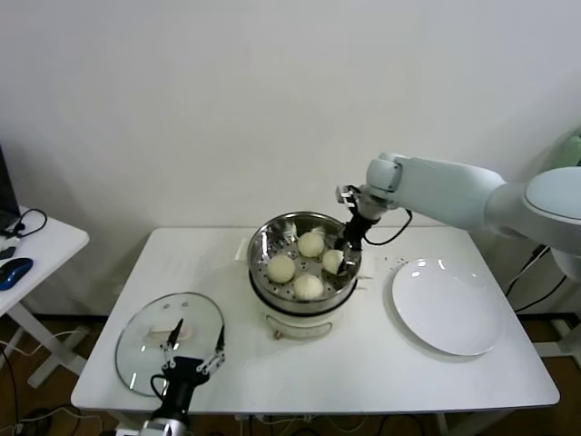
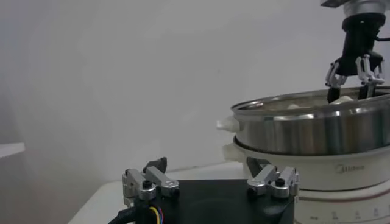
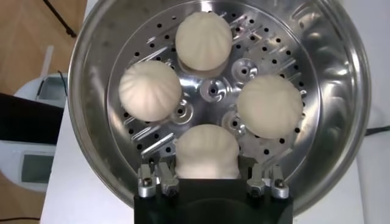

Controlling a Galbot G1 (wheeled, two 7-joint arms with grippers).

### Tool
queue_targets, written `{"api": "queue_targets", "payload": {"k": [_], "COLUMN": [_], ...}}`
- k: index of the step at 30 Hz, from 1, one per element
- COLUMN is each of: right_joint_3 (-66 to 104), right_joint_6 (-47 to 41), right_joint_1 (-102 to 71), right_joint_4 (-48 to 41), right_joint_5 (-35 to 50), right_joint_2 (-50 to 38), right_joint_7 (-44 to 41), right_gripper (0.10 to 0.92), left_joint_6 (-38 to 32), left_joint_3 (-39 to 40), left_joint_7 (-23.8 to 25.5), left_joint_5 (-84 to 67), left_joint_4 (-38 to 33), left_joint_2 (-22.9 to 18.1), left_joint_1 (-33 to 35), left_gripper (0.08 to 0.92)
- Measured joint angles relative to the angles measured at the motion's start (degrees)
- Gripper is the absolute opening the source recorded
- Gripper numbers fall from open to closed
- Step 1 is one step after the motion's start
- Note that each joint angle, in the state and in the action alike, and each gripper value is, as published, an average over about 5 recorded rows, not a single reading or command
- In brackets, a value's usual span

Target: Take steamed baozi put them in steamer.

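Observation:
The steel steamer [image 1: 260, 245] stands mid-table on its cream base, and several cream-white baozi lie on its perforated tray [image 3: 213, 91]. My right gripper [image 1: 343, 249] reaches down into the pot at its right side. It is shut on the baozi [image 1: 333, 262] nearest that wall. In the right wrist view that bun [image 3: 207, 149] sits between the fingers of the gripper [image 3: 208, 173], and three others lie beyond it [image 3: 203, 33] [image 3: 149, 91] [image 3: 269, 105]. My left gripper [image 1: 197, 345] waits open and empty at the table's front edge, over the glass lid.
A round glass lid [image 1: 145, 359] lies at the front left of the white table. Right of the steamer lies an empty white plate [image 1: 449, 304]. A side table with a blue mouse [image 1: 16, 271] stands at far left. The left wrist view shows the steamer wall [image 2: 304, 125] ahead.

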Motion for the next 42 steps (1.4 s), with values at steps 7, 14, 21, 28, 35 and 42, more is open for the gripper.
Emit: {"api": "queue_targets", "payload": {"k": [7,14,21,28,35,42], "right_joint_3": [0.21,0.46,-0.08,1.65,6.98,16.21], "right_joint_6": [0.37,0.89,1.55,1.90,1.58,1.56], "right_joint_1": [-0.25,0.18,2.26,4.34,4.38,-0.59], "right_joint_4": [-0.60,-0.55,0.87,3.73,9.33,16.56], "right_joint_5": [-0.35,-0.21,1.15,1.70,0.18,-2.62], "right_joint_2": [0.80,1.24,0.73,-2.57,-10.00,-20.01], "right_joint_7": [0.07,-0.49,-0.79,0.64,4.30,11.40], "right_gripper": [0.775,0.822,0.823,0.823,0.823,0.823], "left_joint_6": [0.06,0.04,-0.02,0.09,0.79,0.96], "left_joint_3": [0.09,-0.20,-0.39,-1.17,-2.65,-4.20], "left_joint_7": [0.00,-0.09,-0.17,-0.59,-1.09,-1.02], "left_joint_5": [0.12,0.05,-0.20,-0.88,-2.12,-2.80], "left_joint_4": [0.00,0.11,0.28,0.50,0.62,0.60], "left_joint_2": [-0.04,0.02,0.14,0.50,1.33,1.76], "left_joint_1": [-0.09,-0.05,-0.09,-0.64,-1.77,-2.57], "left_gripper": [0.823,0.823,0.823,0.823,0.823,0.823]}}
